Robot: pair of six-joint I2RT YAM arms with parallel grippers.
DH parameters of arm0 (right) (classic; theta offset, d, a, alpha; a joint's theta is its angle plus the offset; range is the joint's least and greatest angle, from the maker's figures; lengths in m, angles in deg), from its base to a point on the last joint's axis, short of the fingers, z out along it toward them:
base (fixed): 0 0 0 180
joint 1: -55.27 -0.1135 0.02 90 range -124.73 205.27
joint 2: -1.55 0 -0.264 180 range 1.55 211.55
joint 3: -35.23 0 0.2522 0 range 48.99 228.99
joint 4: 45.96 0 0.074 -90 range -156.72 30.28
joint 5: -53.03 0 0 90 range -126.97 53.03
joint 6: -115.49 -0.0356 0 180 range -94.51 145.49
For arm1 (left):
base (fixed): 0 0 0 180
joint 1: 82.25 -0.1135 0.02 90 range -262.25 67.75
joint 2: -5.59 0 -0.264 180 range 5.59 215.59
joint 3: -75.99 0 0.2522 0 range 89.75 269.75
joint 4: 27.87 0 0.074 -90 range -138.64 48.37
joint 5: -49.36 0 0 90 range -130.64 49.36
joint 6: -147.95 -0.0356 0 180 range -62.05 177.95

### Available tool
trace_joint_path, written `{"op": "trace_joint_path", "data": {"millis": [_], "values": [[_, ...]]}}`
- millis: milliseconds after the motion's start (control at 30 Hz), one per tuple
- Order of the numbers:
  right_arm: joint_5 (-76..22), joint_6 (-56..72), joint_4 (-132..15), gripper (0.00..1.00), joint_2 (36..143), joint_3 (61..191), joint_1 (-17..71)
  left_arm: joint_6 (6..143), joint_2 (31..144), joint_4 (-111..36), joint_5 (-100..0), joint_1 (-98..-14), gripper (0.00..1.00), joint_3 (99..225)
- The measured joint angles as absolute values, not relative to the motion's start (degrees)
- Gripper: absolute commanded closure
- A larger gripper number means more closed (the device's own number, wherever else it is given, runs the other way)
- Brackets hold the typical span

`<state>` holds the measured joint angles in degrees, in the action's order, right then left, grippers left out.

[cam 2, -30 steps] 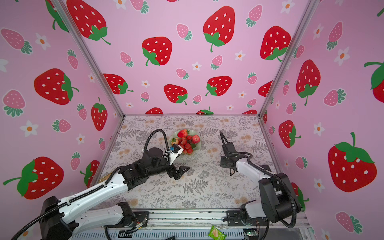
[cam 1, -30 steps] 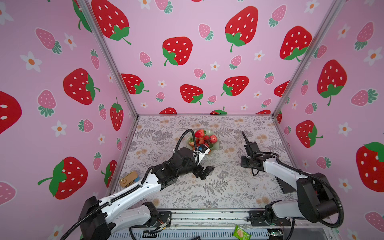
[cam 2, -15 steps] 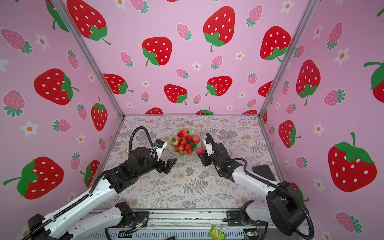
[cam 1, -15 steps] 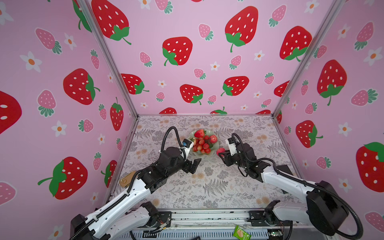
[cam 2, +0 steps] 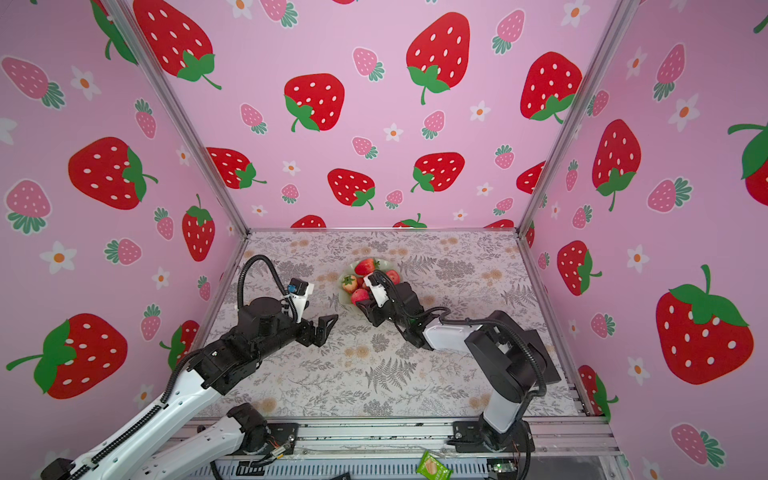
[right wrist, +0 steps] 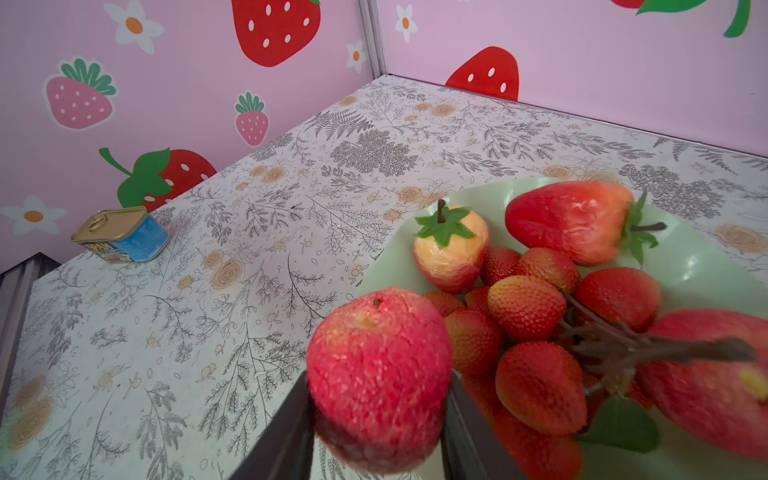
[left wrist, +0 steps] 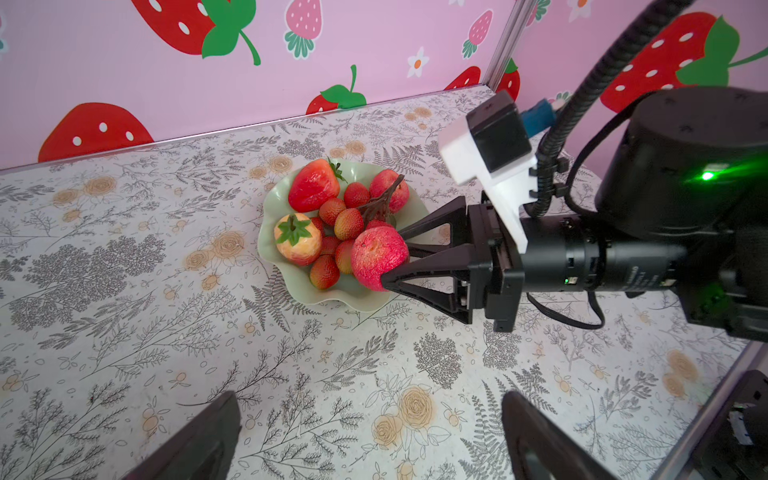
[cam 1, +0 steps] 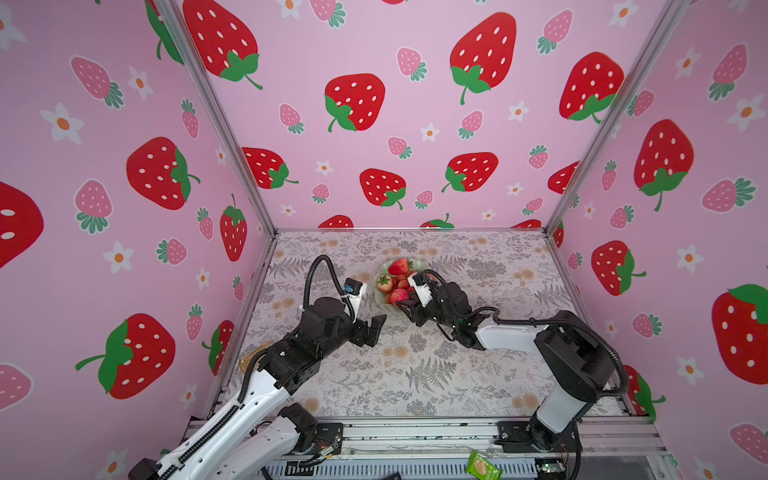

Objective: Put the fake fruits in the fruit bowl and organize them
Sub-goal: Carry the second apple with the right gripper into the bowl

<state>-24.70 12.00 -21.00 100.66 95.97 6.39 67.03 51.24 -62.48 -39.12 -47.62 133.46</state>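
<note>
The mint-green fruit bowl [cam 1: 376, 291] [cam 2: 341, 296] [left wrist: 345, 297] [right wrist: 685, 266] sits mid-table toward the back. It holds a big red strawberry [left wrist: 311, 185] [right wrist: 569, 220], a paler strawberry [left wrist: 297, 245] [right wrist: 451, 253], a cluster of small red balls [left wrist: 345, 220] [right wrist: 528, 307] and one apple [left wrist: 388, 189] [right wrist: 715, 382]. My right gripper [cam 1: 405, 301] [cam 2: 365, 301] [left wrist: 392, 258] [right wrist: 376, 399] is shut on a second red-pink apple [cam 1: 399, 296] [left wrist: 376, 257] [right wrist: 378, 365], holding it over the bowl's near rim. My left gripper [cam 1: 373, 330] [cam 2: 325, 330] [left wrist: 370, 399] stands open and empty, in front of the bowl to its left.
A small gold-topped tin [right wrist: 122, 237] [cam 1: 249, 361] lies by the left wall near the front. A green packet [cam 1: 482, 467] rests on the front rail outside the table. Pink walls close in the left, back and right sides.
My right arm swung in from the right side to the bowl, bringing the apple over its near rim. My left gripper drew back a little to the left, still open.
</note>
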Motion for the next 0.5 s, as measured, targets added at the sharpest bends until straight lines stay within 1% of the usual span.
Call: {"op": "trace_joint_path", "data": {"millis": [500], "values": [[-25.4,15.4,-20.5,0.49,105.9,98.4,5.9,67.8,51.7,-62.6,-40.0,-48.9,0.01,132.8]]}}
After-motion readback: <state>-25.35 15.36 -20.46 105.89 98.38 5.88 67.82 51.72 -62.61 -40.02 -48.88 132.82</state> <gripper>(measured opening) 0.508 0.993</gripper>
